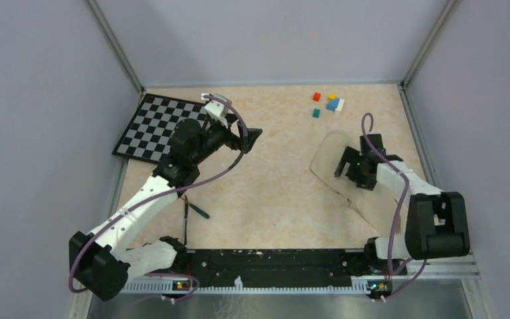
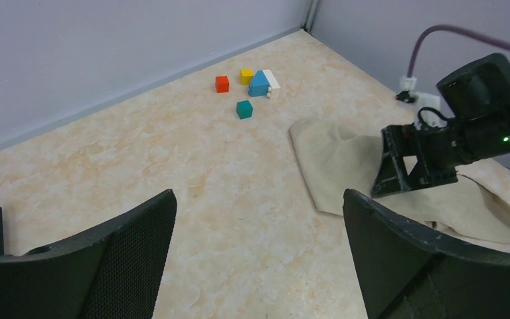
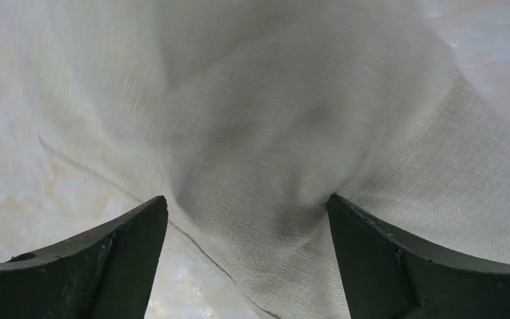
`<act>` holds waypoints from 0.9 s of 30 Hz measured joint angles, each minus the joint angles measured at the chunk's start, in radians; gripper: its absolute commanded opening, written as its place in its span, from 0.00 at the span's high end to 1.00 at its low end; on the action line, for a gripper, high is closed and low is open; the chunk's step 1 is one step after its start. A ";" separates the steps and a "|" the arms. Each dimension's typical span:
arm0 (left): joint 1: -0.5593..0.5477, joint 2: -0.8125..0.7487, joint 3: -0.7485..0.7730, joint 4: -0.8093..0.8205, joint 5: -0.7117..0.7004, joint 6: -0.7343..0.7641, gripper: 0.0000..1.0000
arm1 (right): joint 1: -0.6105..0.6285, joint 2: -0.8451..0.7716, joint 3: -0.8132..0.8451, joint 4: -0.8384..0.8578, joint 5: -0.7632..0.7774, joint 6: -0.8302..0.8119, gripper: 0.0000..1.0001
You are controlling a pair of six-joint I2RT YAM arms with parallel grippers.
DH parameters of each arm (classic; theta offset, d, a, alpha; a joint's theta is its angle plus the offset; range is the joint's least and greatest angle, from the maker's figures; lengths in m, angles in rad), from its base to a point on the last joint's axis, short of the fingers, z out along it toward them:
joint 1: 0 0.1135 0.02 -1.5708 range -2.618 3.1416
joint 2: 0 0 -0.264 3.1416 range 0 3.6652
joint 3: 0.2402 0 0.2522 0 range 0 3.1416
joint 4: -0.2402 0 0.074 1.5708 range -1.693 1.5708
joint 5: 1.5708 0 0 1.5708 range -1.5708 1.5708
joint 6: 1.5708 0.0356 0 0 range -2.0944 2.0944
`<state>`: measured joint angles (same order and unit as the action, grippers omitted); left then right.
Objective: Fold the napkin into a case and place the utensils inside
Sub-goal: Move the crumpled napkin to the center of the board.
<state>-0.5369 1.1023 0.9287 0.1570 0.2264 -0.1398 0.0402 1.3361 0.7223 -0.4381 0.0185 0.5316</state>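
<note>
**One napkin, not yet folded, under the right end effector**

The napkin lies rumpled on the right side of the bench. Its long axis runs diagonally from the far middle toward the near right corner. It is found straight below the right end effector, whose fingers are spread wide to either side of a raised ridge of cloth. Nothing is gripped, and whether the tips touch the fabric cannot be told. The right arm is bent back from its base, with the wrist pointed steeply down.

The left end effector is held well apart from the napkin, raised over the bench beside the checkerboard. It is likewise spread and carries nothing. The utensils lie near the left arm's base.

The right arm is judged the nearer. A closing pinch on the ridge would be called for to begin the fold.
</note>
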 measured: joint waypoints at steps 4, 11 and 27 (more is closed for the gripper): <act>-0.002 0.000 0.000 0.000 0.002 -0.009 0.02 | 0.164 0.069 0.009 0.033 -0.098 -0.072 0.15; -0.021 -0.005 -0.010 0.011 -0.061 -0.010 0.01 | 0.523 0.207 0.178 0.094 -0.245 -0.191 0.15; -0.030 -0.029 -0.092 -0.163 -0.257 -0.328 0.02 | 0.624 -0.100 0.150 -0.255 0.139 0.133 0.20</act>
<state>-0.5671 1.0733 0.8371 -0.0063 -0.0311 -0.4679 0.6647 1.2362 0.8726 -0.6933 0.1577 0.6643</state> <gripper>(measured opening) 0.986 0.820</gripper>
